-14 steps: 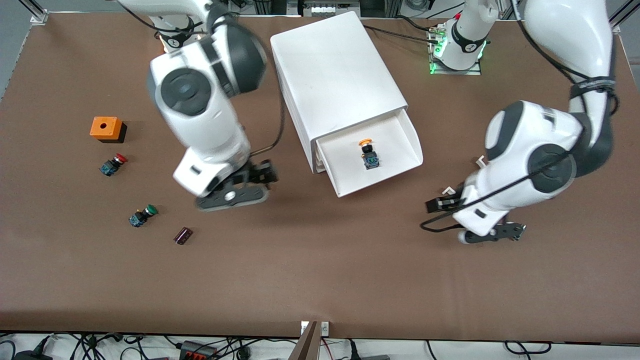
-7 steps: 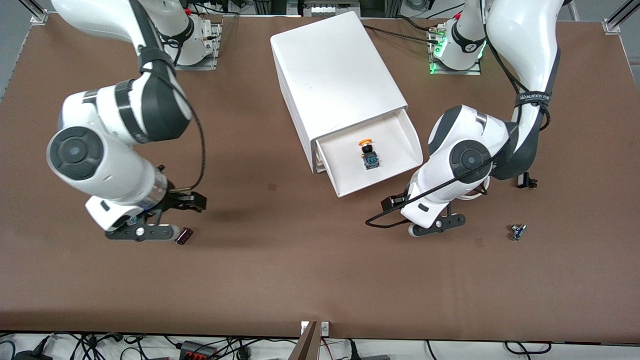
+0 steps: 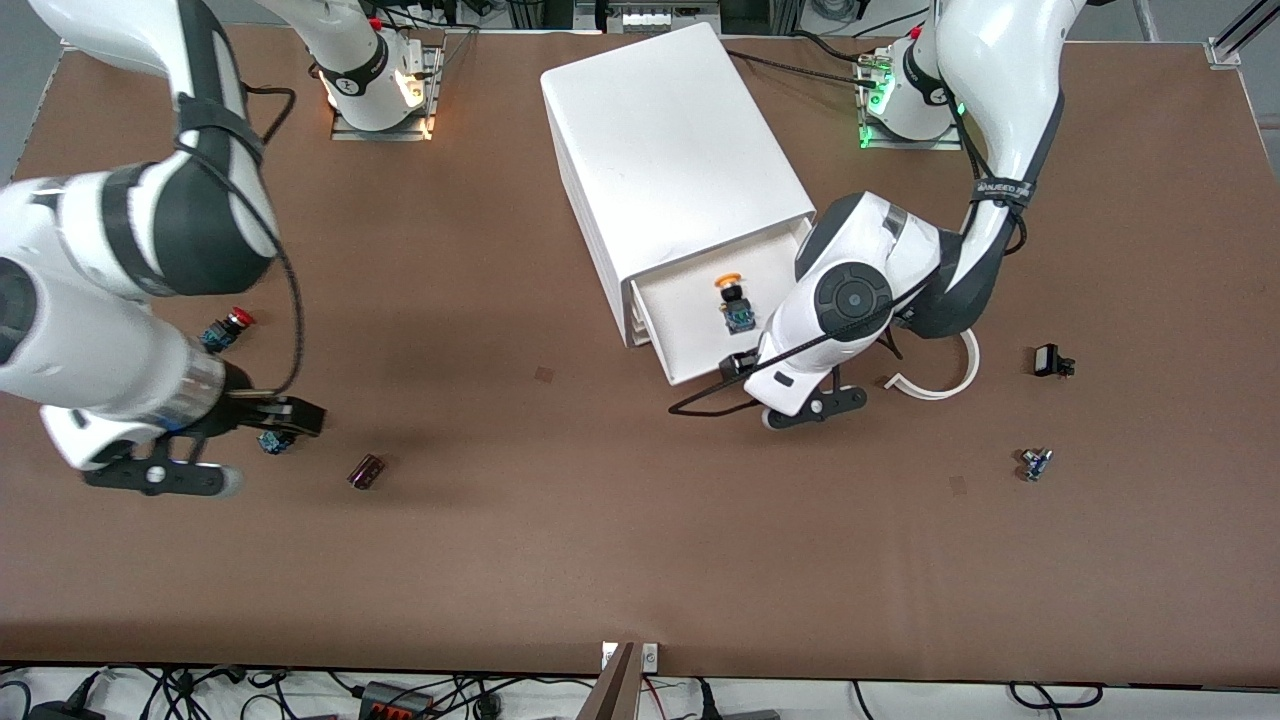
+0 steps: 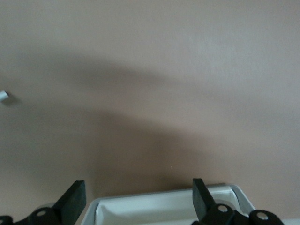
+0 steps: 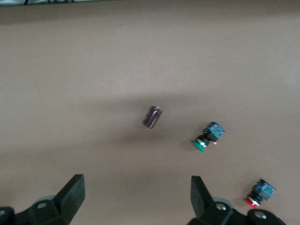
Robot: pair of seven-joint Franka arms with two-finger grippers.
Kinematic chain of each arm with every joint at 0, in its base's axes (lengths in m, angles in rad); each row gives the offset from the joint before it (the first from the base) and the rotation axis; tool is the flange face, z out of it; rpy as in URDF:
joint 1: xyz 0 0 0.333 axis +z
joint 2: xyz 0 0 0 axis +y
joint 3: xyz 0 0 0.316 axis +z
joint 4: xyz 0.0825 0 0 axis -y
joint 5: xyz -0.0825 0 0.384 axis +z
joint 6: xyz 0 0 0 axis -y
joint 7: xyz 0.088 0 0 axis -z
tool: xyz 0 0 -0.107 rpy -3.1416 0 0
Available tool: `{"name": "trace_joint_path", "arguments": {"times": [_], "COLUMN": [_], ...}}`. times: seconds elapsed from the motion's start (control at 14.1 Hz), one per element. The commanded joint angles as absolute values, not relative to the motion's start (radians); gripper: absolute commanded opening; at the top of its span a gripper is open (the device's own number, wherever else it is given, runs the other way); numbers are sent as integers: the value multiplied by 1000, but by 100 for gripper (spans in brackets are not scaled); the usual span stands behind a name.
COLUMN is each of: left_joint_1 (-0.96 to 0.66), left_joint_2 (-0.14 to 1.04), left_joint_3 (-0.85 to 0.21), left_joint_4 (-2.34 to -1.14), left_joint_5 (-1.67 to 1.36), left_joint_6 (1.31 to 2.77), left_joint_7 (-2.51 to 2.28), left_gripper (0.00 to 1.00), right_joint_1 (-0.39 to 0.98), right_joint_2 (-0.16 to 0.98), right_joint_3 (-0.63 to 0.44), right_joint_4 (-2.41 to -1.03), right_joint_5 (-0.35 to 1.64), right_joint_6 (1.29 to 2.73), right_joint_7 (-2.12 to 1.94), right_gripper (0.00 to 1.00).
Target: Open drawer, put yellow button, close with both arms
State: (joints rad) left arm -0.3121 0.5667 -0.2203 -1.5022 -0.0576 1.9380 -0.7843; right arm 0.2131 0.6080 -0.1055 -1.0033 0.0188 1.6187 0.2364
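The large white boxy cabinet (image 3: 672,160) stands at the worktop's robot-side edge, its shallow white top drawer (image 3: 690,345) pulled open. The left gripper (image 4: 138,201) hangs over the drawer's front rim, jaws spread, empty. The right gripper (image 5: 136,197), spread and empty, hangs near the right arm's end. The small yellow-capped, blue-bodied button (image 3: 735,303) lies in the drawer.

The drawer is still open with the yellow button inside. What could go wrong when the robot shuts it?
The yellow button lies loose in the drawer, so a hard push might make it slide or tip. The open left gripper is at the drawer's front rim near one corner; pushing there alone could skew the drawer so it jams. The open right gripper hangs over the green button and dark capacitor, toward the right arm's end, and might knock them if it swings low.
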Motion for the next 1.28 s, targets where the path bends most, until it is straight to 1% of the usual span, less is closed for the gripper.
{"name": "trace_joint_path", "arguments": {"times": [0.0, 0.21, 0.28, 0.42, 0.57, 0.71, 0.85, 1.2], "left_joint_1": [-285, -294, -302, -292, -290, -287, -291, -285], "left_joint_2": [483, 421, 416, 422, 419, 419, 419, 416], "left_joint_3": [-245, -261, -267, -317, -325, -356, -360, -388], "left_joint_4": [-1603, -1695, -1715, -1727, -1735, -1736, -1740, -1752], "left_joint_5": [-133, -140, -144, -146, -146, -161, -163, -163], "left_joint_6": [1941, 1939, 1939, 1940, 1939, 1937, 1934, 1919], "left_joint_7": [-790, -790, -788, -790, -788, -790, -790, -790], "left_gripper": [100, 100, 100, 100, 100, 100, 100, 100], "right_joint_1": [131, 86, 65, -13, -51, -54, -54, -46], "right_joint_2": [474, 341, 307, 258, 220, 190, 161, 156], "right_joint_3": [-75, -75, -74, -31, -17, -20, -21, -29], "right_joint_4": [-1139, -1286, -1320, -1347, -1359, -1384, -1422, -1430], "right_joint_5": [26, 23, 23, 21, 20, 15, 14, 9], "right_joint_6": [1624, 1667, 1684, 1689, 1674, 1663, 1664, 1663], "right_joint_7": [224, 222, 207, 122, 69, 29, 29, -2], "right_gripper": [100, 100, 100, 100, 100, 100, 100, 100]}}
